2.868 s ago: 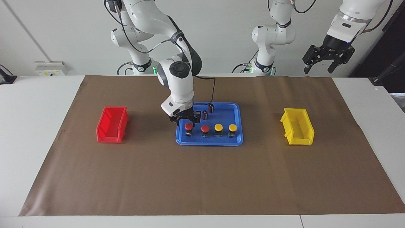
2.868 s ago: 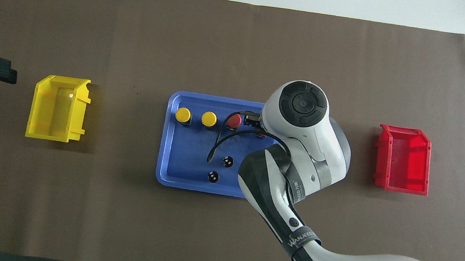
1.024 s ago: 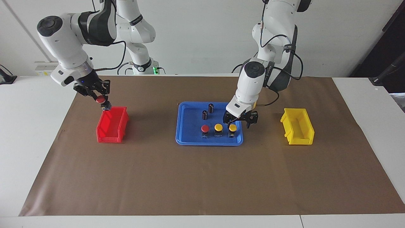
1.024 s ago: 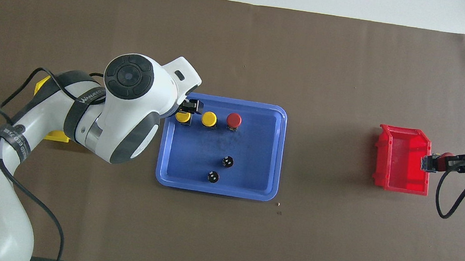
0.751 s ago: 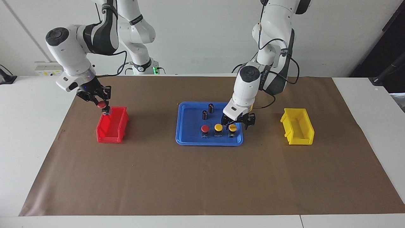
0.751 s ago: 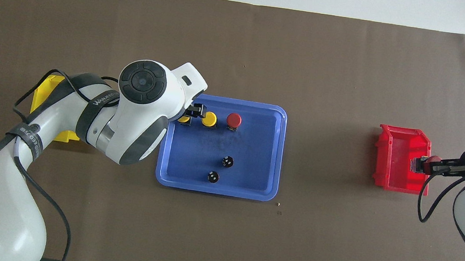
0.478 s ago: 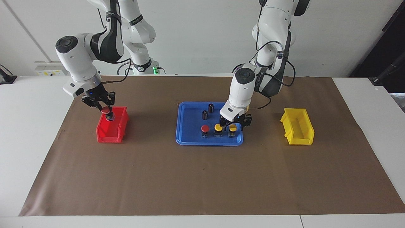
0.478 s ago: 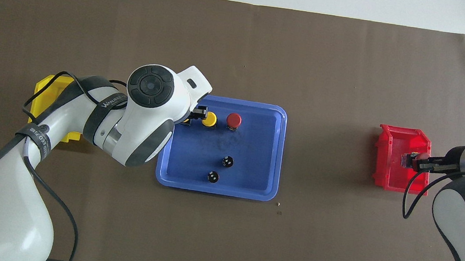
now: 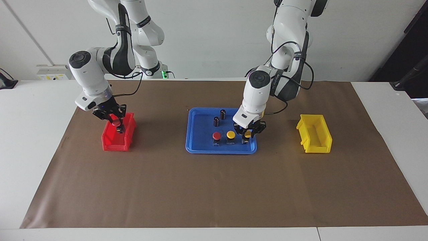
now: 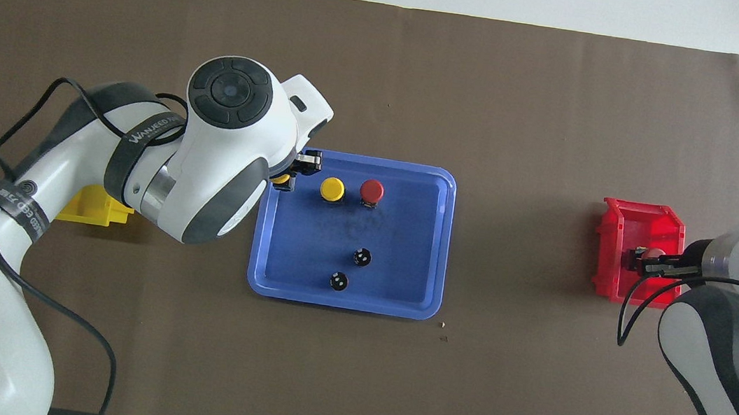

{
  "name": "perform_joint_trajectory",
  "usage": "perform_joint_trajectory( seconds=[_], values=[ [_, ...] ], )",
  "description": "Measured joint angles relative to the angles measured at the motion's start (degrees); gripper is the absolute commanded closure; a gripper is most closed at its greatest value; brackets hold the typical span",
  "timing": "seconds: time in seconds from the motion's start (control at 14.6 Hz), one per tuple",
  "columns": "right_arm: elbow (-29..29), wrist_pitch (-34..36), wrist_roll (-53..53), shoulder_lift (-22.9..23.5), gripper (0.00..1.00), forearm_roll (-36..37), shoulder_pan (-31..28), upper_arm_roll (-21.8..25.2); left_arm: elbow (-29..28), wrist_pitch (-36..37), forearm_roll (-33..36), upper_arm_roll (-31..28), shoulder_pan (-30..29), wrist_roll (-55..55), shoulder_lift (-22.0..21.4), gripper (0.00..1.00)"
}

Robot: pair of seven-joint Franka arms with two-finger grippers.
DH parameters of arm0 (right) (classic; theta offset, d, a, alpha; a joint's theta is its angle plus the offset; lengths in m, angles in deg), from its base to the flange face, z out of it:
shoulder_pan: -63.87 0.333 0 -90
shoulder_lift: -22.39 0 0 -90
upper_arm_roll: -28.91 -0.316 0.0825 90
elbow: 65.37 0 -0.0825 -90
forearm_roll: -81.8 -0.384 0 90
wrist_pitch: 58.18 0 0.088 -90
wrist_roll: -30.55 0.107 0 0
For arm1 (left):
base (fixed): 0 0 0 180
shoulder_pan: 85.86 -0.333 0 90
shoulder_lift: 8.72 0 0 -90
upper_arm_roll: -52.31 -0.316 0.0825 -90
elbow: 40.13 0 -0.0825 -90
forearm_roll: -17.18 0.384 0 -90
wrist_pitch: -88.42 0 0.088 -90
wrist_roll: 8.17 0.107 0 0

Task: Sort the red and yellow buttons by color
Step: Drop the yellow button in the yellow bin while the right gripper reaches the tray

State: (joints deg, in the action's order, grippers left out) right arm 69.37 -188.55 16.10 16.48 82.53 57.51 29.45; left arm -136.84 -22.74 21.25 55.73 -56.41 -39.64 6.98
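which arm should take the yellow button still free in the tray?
Left, probably. The left gripper is shut on a yellow button in the blue tray, right beside the free yellow button. The right gripper holds a red button over the red bin.

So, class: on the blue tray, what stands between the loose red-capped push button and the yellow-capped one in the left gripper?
One more yellow-capped push button stands between the red-capped button and the yellow button in the left gripper. The facing view shows it.
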Motion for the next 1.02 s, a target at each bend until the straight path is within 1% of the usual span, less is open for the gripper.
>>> perform_joint_trajectory(
  seconds=[0.07,0.14,0.27,0.34,0.41,0.48,0.61,0.68,0.82,0.96,1.02],
  values=[
    [0.1,-0.1,0.0,0.0,0.02,0.0,0.0,0.0,2.5,4.0,0.2,-0.2,-0.6,0.3,-1.2,0.99],
    [0.1,-0.1,0.0,0.0,0.01,0.0,0.0,0.0,3.8,6.9,0.4,-0.4,-1.7,1.6,-2.6,0.99],
    [-0.7,0.8,0.0,0.0,0.01,0.0,0.1,-0.1,4.0,10.6,0.8,-0.6,-6.2,7.8,-5.9,0.99],
    [-2.4,3.1,0.0,0.0,0.01,0.0,0.2,-0.2,3.7,11.5,0.9,-0.8,-9.7,12.7,-7.3,0.99],
    [-5.2,6.4,0.1,0.3,0.01,0.0,1.1,-0.3,3.1,11.9,0.9,-0.9,-13.7,18.2,-8.4,0.99],
    [-9.4,10.5,1.4,0.8,0.0,0.0,2.9,-0.4,2.0,11.9,0.9,-1.1,-17.9,23.5,-9.2,0.99],
    [-19.3,18.0,9.8,3.2,0.0,0.0,8.6,-0.6,-2.1,10.5,0.9,-1.3,-25.4,30.9,-10.8,0.99],
    [-23.7,20.2,15.3,4.9,0.0,0.0,11.9,-0.8,-5.1,7.7,0.9,-1.3,-28.1,33.6,-11.6,0.99],
    [-29.1,20.8,24.7,8.0,0.0,-0.1,17.7,-1.1,-12.2,1.0,0.9,-1.3,-30.8,35.7,-13.6,0.99],
    [-31.5,18.4,34.4,10.8,0.0,-0.2,23.2,-1.1,-18.8,-3.9,0.9,-1.1,-31.3,35.8,-15.6,0.99],
    [-33.0,16.8,39.6,12.8,0.0,-0.2,26.3,-1.2,-20.9,-5.1,0.9,-0.9,-31.3,35.8,-16.3,0.99]
  ],
)
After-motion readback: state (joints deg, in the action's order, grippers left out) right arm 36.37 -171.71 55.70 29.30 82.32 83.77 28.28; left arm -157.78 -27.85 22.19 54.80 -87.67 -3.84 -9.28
